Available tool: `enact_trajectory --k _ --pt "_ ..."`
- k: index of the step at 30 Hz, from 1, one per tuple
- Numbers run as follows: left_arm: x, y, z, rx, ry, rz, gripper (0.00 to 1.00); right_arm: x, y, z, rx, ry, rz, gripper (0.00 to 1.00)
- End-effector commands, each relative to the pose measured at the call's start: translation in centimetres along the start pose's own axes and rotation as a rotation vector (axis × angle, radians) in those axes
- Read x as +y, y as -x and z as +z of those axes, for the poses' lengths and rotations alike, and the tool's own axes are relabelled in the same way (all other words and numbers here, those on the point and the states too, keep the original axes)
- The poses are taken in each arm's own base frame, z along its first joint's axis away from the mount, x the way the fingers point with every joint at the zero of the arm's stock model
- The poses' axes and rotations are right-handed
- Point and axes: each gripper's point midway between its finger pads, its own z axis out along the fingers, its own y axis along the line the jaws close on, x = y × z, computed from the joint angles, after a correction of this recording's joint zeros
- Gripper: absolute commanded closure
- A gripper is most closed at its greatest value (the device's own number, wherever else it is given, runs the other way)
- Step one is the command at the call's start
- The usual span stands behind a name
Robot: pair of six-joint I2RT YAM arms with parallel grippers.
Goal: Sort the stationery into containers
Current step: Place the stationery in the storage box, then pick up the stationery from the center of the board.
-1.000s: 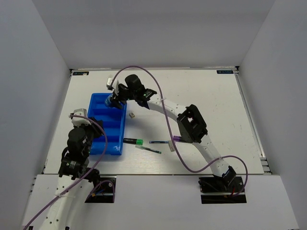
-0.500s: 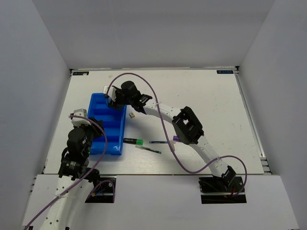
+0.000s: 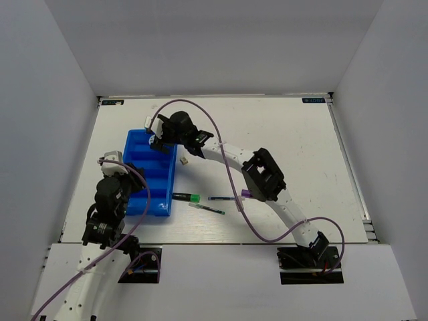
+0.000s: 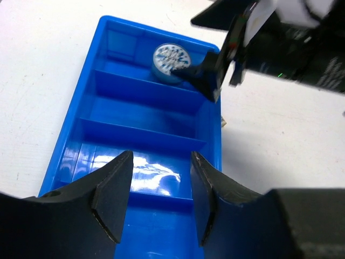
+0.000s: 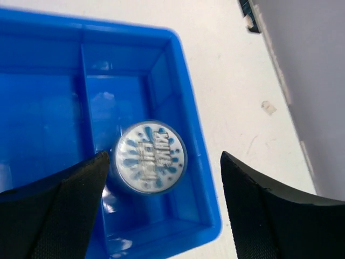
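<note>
Resting in tray [image 5: 54, 97] end compartment, roll [image 5: 151, 157]; wrist views and, partly, top view; right claw [image 5: 164, 162] spread

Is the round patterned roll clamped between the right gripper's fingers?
No, the right gripper stands wide open above the roll, which lies on the floor of an end compartment of the blue tray.

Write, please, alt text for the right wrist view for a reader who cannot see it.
A round blue-and-white patterned roll lies in an end compartment of a blue tray, seen from above between the spread dark fingers of the right tool. White table shows beside the tray.
</note>
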Motion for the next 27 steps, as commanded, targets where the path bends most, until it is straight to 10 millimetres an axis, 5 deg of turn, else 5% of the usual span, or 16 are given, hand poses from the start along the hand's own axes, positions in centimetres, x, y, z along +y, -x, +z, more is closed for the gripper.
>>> enact_trajectory --k 1,5,6,8,9,11,13,14,16,18,19,21,23,24,25,27 --pt "-0.2 -0.6 0.2 0.019 -0.013 0.009 0.43 -4.0 8.6 -3.3 -0.154 -0.098 -0.031 0.15" --pt "-0.3 -1.0 0.5 0.037 -0.016 0.015 0.47 -4.6 10.1 -4.5 -0.17 -0.112 0.001 0.43" --pt "-0.5 -0.9 0.5 0.031 -0.031 0.013 0.52 -5.1 11.6 -5.6 -0.19 -0.125 0.011 0.71" --pt "-1.4 -1.4 0.8 0.046 -0.077 0.012 0.65 -5.7 11.2 -6.5 -0.141 -0.155 0.053 0.97" --pt "-2.3 -1.8 0.9 0.07 -0.125 0.009 0.83 -6.1 12.2 -7.5 -0.139 -0.17 0.068 1.0" --pt "-4.4 -1.1 1.0 0.098 -0.213 -0.01 1.0 -7.2 11.1 -9.8 -0.009 -0.214 0.126 1.0" --pt "-6.7 -3.0 1.4 0.228 -0.319 -0.047 1.0 -8.8 10.2 -13.0 0.094 -0.32 0.208 1.0" --pt "-8.3 -1.7 1.1 0.238 -0.386 -0.062 1.0 -9.6 7.9 -14.9 0.183 -0.349 0.245 1.0" --pt "-10.1 -2.6 2.1 0.355 -0.417 -0.08 1.0 -9.8 4.9 -17.9 0.297 -0.354 0.37 0.99" --pt "-11.6 -2.5 3.4 0.405 -0.394 -0.066 0.9 -9.1 0.1 -22.0 0.456 -0.318 0.538 0.79" --pt "-13.2 -3.7 3.3 0.499 -0.404 -0.027 0.67 -8.3 -1.5 -23.1 0.512 -0.314 0.583 0.6" --pt "-13.9 -2.7 5.3 0.515 -0.301 -0.022 0.43 -8.9 -5.0 -27.2 0.626 -0.371 0.686 0.56" --pt "-13.8 -6.1 6.6 0.632 -0.17 -0.018 0.36 -7.3 -7.7 -30.2 0.709 -0.387 0.746 0.75" --pt "-14.8 -4.4 7.5 0.6 -0.151 -0.041 0.36 -7.8 -9.5 -32.7 0.742 -0.433 0.833 0.86" --pt "-14.8 -7.2 7.9 0.679 -0.092 -0.015 0.36 -7.5 -10.1 -33.8 0.758 -0.432 0.863 0.99" --pt "-14.6 -6.3 9.4 0.616 0.038 -0.065 0.38 -6.5 -11.7 -36.4 0.807 -0.444 1.027 1.0"
